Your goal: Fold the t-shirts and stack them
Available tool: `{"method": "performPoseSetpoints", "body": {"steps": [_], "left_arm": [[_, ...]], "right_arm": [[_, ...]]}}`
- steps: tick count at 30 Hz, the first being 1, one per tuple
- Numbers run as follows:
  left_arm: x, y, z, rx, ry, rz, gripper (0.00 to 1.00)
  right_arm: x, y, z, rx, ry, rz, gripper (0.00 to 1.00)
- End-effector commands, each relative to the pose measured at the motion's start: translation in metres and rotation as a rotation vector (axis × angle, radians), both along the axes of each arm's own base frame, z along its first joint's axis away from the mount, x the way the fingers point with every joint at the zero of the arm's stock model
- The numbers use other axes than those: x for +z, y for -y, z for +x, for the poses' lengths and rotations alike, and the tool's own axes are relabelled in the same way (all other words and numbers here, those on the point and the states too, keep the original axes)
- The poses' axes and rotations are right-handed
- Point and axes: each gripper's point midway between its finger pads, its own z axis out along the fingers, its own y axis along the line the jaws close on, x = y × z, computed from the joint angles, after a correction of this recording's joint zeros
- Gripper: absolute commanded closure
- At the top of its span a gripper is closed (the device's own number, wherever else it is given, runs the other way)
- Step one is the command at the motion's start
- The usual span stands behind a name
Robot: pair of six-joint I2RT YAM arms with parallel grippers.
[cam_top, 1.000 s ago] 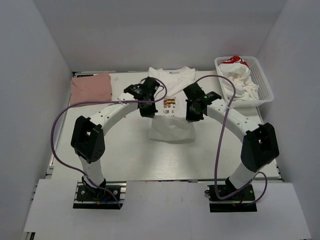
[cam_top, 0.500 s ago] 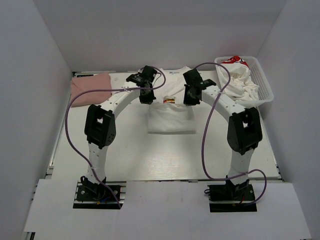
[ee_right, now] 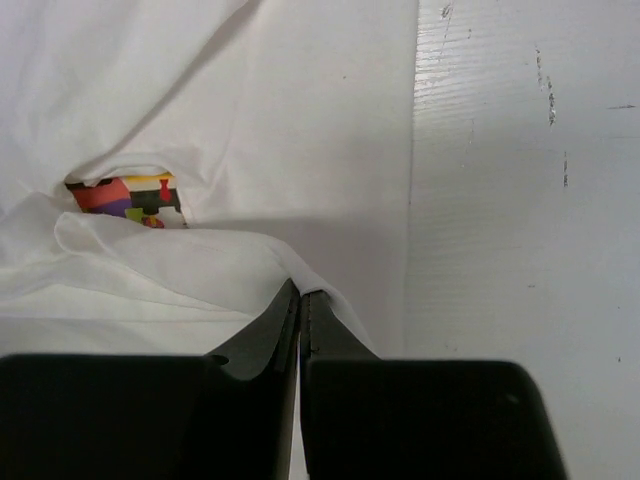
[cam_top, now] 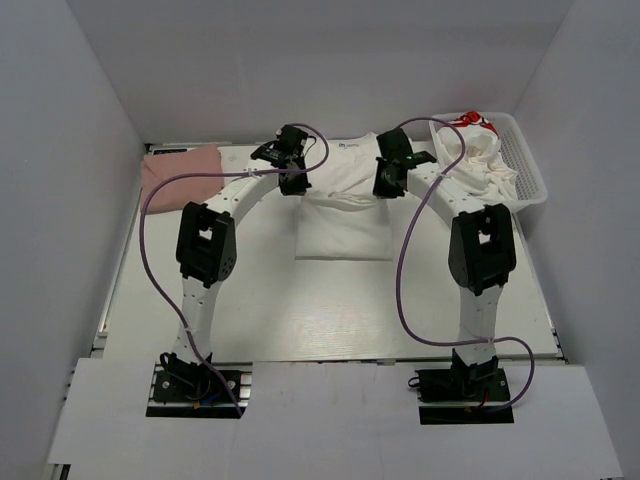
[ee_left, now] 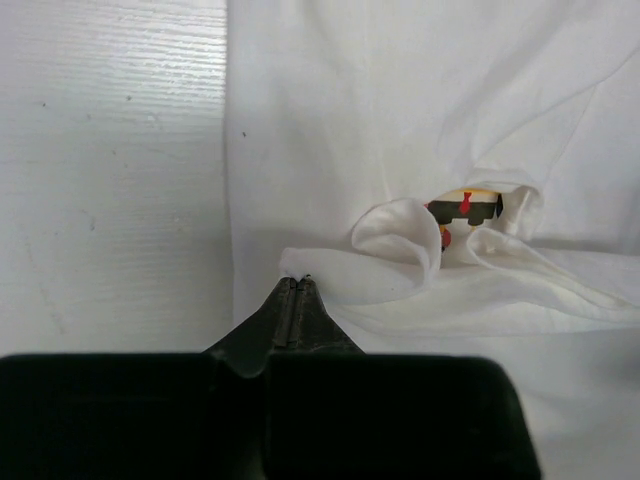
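Note:
A white t-shirt [cam_top: 345,225] with a colourful cartoon print lies at the back middle of the table, its lower part folded up toward the collar. My left gripper [cam_top: 297,188] [ee_left: 295,280] is shut on the left corner of the lifted hem. My right gripper [cam_top: 383,190] [ee_right: 302,293] is shut on the right corner. Between them the cloth sags into a ridge, and only a bit of the print [ee_left: 465,208] [ee_right: 125,195] peeks out under it. A folded dusty-pink t-shirt [cam_top: 182,170] lies at the back left.
A white mesh basket [cam_top: 533,170] stands at the back right, holding crumpled white t-shirts [cam_top: 482,165] with a red print. White walls close in the table [cam_top: 300,300] on three sides. Purple cables loop from both arms.
Both grippers have moved away from the bases toward the collar, carrying the hem with them. The fold has come up over the print, which is now almost covered.

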Motion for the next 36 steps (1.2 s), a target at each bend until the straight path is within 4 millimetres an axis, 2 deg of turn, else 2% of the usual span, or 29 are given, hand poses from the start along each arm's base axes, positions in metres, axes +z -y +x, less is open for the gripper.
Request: {"method": "performPoseSetpoints", "body": {"steps": [1,2,3,5,6,7,8,9,10,11,12,13,14,15,16,17,18,19,20,21,22,23,24,25,26,28,32,33,36], "left_arm": [[0.014,0.008,0.02,-0.023,0.064,-0.049,1.0],[0.018,0.009,0.022,-0.023,0.075,-0.054,1.0],[0.011,0.008,0.023,-0.017,0.065,-0.042,1.0],[0.015,0.004,0.035,0.012,0.088,-0.042,1.0],[0.02,0.002,0.038,0.024,0.105,-0.034,1.0],[0.012,-0.002,0.042,0.033,0.096,-0.029,0.98],[0.009,-0.003,0.041,0.033,0.083,-0.023,0.87],[0.014,-0.009,0.043,0.044,0.075,-0.019,0.65],[0.018,-0.007,0.041,0.047,0.066,-0.03,0.01],[0.016,-0.009,0.038,0.047,0.051,-0.023,0.0],[0.019,-0.01,0.034,0.056,0.045,-0.029,0.0],[0.023,-0.017,0.031,0.065,0.044,-0.028,0.0],[0.027,-0.018,0.027,0.065,0.051,-0.031,0.0],[0.036,-0.025,0.012,0.065,0.049,-0.03,0.0],[0.042,-0.026,0.009,0.065,0.073,-0.041,0.0],[0.021,-0.031,-0.012,0.053,0.018,-0.035,0.0],[0.023,-0.027,-0.023,0.034,0.022,-0.049,0.0],[0.044,-0.026,-0.028,0.022,0.073,-0.086,0.0],[0.02,-0.024,-0.05,-0.004,0.012,-0.086,0.0],[0.017,-0.022,-0.061,-0.022,-0.001,-0.093,0.0],[0.013,-0.021,-0.069,-0.033,-0.015,-0.104,0.0],[-0.003,-0.018,-0.086,-0.067,-0.063,-0.136,0.0],[-0.006,-0.016,-0.093,-0.083,-0.076,-0.155,0.0],[-0.013,-0.013,-0.101,-0.099,-0.102,-0.171,0.0],[-0.025,-0.013,-0.112,-0.093,-0.139,-0.165,0.0],[-0.038,-0.014,-0.119,-0.096,-0.172,-0.161,0.0],[-0.054,-0.015,-0.122,-0.085,-0.199,-0.156,0.21],[-0.061,-0.016,-0.123,-0.083,-0.215,-0.149,0.36],[-0.075,-0.018,-0.128,-0.079,-0.254,-0.133,0.54]], "right_arm": [[-0.002,0.0,0.023,-0.013,0.034,0.03,1.0],[-0.007,-0.003,0.023,-0.008,0.026,0.033,1.0],[-0.009,-0.003,0.027,-0.012,0.031,0.042,1.0],[-0.015,-0.003,0.036,-0.006,0.044,0.05,0.98],[-0.013,-0.007,0.041,-0.002,0.063,0.059,0.9],[-0.01,-0.007,0.047,0.007,0.071,0.066,0.78],[-0.009,-0.009,0.051,0.012,0.07,0.071,0.53],[-0.006,-0.008,0.053,0.007,0.072,0.071,0.42],[0.002,-0.006,0.055,0.014,0.078,0.066,0.31],[0.012,-0.006,0.056,0.012,0.097,0.067,0.18],[0.016,-0.005,0.055,0.013,0.103,0.063,0.1],[0.031,-0.004,0.053,0.015,0.128,0.069,0.1],[0.033,-0.003,0.044,0.019,0.124,0.073,0.1],[0.048,-0.002,0.037,0.019,0.141,0.088,0.1],[0.036,0.0,0.024,0.026,0.104,0.09,0.1],[0.048,0.003,0.007,0.021,0.108,0.112,0.1],[0.044,0.003,-0.003,0.024,0.09,0.124,0.1],[0.025,0.008,-0.019,0.025,0.046,0.12,0.1],[0.005,0.015,-0.05,0.015,-0.02,0.118,0.1],[0.006,0.014,-0.061,0.028,-0.031,0.14,0.1],[-0.011,0.017,-0.079,0.028,-0.078,0.14,0.1],[-0.016,0.021,-0.097,0.013,-0.101,0.156,0.1],[-0.019,0.013,-0.108,0.041,-0.132,0.202,0.1],[-0.041,0.016,-0.126,0.032,-0.183,0.207,0.1],[-0.04,0.014,-0.13,0.04,-0.181,0.228,0.1],[-0.046,0.011,-0.136,0.032,-0.202,0.251,0.1],[-0.061,0.011,-0.135,0.031,-0.219,0.25,0.11],[-0.061,0.011,-0.131,0.039,-0.206,0.247,0.13],[-0.074,0.012,-0.131,0.033,-0.244,0.227,0.18]]}}
